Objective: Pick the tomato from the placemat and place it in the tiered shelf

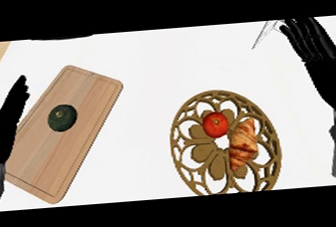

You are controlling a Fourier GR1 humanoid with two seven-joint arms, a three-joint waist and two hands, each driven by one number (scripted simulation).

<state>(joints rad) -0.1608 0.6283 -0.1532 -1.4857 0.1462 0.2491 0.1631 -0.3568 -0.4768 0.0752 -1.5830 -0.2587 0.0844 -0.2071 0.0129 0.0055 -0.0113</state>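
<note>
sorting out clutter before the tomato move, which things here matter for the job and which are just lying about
For the job: tomato, round openwork placemat under it.
Lying about: croissant beside the tomato, dark green squash, wooden board beneath it.

On the white tabletop [152, 62], a round openwork placemat [196, 155] lies at about five o'clock, carrying a red tomato [216, 123] near its centre and a croissant [243, 143] touching the tomato's four o'clock side. At nine o'clock a tilted wooden board [83, 122] holds a dark green, round vegetable [62, 118]. The left hand [2, 126] rests at nine o'clock, the right hand [322, 63] at two o'clock, both with fingers straight.
</note>
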